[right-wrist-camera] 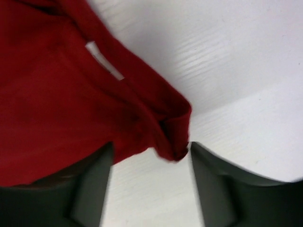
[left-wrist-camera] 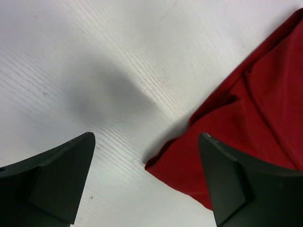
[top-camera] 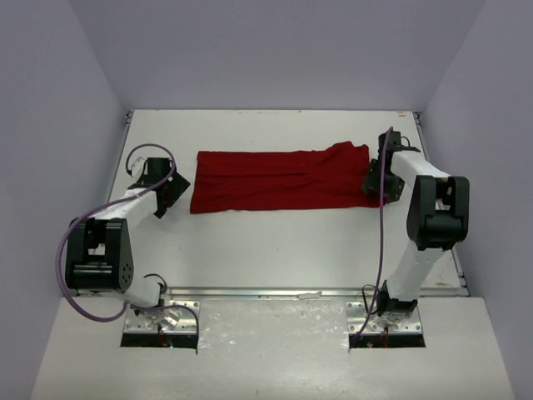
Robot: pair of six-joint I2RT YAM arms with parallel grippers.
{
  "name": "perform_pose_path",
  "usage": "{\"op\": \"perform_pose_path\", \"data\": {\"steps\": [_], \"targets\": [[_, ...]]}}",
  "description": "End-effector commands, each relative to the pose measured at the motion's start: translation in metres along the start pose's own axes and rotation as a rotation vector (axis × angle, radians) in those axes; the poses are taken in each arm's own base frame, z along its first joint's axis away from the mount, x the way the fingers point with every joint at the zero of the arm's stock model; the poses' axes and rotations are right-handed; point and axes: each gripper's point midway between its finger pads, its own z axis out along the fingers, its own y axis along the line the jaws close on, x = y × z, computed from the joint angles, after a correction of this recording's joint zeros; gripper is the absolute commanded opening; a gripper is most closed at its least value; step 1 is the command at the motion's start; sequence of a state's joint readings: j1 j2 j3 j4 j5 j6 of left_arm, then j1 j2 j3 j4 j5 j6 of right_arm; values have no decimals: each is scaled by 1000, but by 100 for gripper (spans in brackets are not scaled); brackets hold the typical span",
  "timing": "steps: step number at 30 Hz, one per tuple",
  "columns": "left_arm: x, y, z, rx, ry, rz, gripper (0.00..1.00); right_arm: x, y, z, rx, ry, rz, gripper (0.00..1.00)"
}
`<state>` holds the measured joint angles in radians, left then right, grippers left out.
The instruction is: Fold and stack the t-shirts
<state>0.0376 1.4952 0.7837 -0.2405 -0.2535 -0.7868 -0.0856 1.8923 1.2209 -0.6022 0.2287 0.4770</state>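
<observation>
The t-shirt [top-camera: 275, 179] is deep red and lies folded into a long flat band across the far half of the white table [top-camera: 275, 242]. My left gripper [top-camera: 176, 187] is at its left end, open, low over the table. In the left wrist view the shirt's corner [left-wrist-camera: 246, 132] reaches between the spread fingers of the left gripper [left-wrist-camera: 146, 137] without being pinched. My right gripper [top-camera: 372, 179] is at the shirt's right end. In the right wrist view the right gripper [right-wrist-camera: 151, 146] is open, and a bunched fold of the shirt [right-wrist-camera: 71, 94] with a white label [right-wrist-camera: 104, 61] hangs loose just ahead of the fingers.
Pale walls close in the table on the left, back and right. A metal strip [top-camera: 316, 293] runs along the near edge by the arm bases. A purple cable [top-camera: 71, 250] loops beside the left arm.
</observation>
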Motion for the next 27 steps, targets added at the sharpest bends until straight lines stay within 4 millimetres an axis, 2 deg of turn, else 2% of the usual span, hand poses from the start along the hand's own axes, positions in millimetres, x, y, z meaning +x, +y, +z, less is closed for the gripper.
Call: {"op": "perform_pose_path", "data": {"steps": [1, 2, 3, 4, 5, 6, 7, 8, 9, 10, 11, 12, 13, 14, 15, 17, 18, 19, 20, 21, 22, 23, 24, 25, 26, 27], "targets": [[-34, -27, -31, 52, -103, -9, 90, -43, 27, -61, -78, -177, 13, 72], [-35, -34, -45, 55, -127, 16, 93, -55, 30, -76, -72, -214, 14, 87], [-49, -49, -59, 84, -164, 16, 94, -62, 30, -86, -71, -236, 20, 99], [-55, -57, -70, 103, -187, 35, 96, -65, 45, -101, -89, -266, -7, 99], [-56, -78, -83, 173, -194, 72, 99, -80, 52, -120, -100, -315, -4, 99], [-68, -102, -99, 245, -216, 127, 100, -81, 55, -128, -101, -318, -10, 99], [-55, -123, -98, 308, -159, 188, 100, -87, 63, -145, -100, -361, -20, 99], [-70, -150, -113, 364, -181, 231, 100, -83, 66, -151, -96, -359, -19, 99], [-70, -161, -111, 355, -167, 254, 100, -77, 75, -155, -111, -364, -36, 99], [-50, -159, -83, 285, -75, 314, 100, -74, 75, -163, -134, -376, -19, 99], [-47, -168, -78, 285, -49, 352, 100, -56, 76, -152, -154, -332, -9, 99], [-60, -190, -83, 314, -60, 353, 100, -41, 90, -151, -248, -277, 24, 99], [-43, -193, -58, 286, 5, 397, 100, -27, 95, -147, -293, -242, 30, 99], [-48, -213, -59, 335, -2, 435, 100, -4, 95, -134, -318, -193, 73, 99], [-44, -228, -41, 326, 39, 460, 99, 21, 100, -121, -373, -145, 102, 99], [-30, -237, -16, 317, 103, 497, 99, 37, 98, -104, -380, -138, 146, 99], [-4, -221, 17, 229, 202, 528, 97, 42, 97, -95, -379, -137, 161, 99], [-11, -234, 18, 233, 193, 519, 96, 45, 97, -86, -374, -135, 160, 99], [-5, -230, 28, 204, 212, 528, 95, 50, 96, -69, -326, -92, 147, 99], [-1, -224, 39, 169, 209, 536, 95, 34, 96, -69, -284, -117, 150, 99], [5, -217, 46, 148, 213, 532, 96, 44, 92, -45, -213, -49, 110, 99], [2, -216, 49, 137, 186, 526, 96, 39, 89, -36, -167, -42, 104, 99], [6, -205, 55, 98, 191, 516, 97, 25, 93, -37, -152, -48, 84, 99], [5, -200, 58, 68, 181, 512, 97, 31, 89, -15, -95, 8, 70, 99], [5, -188, 63, 9, 169, 518, 98, 11, 93, -15, -80, -20, 69, 99], [8, -178, 67, -31, 169, 509, 98, 9, 91, -8, -60, 4, 41, 99]]}}
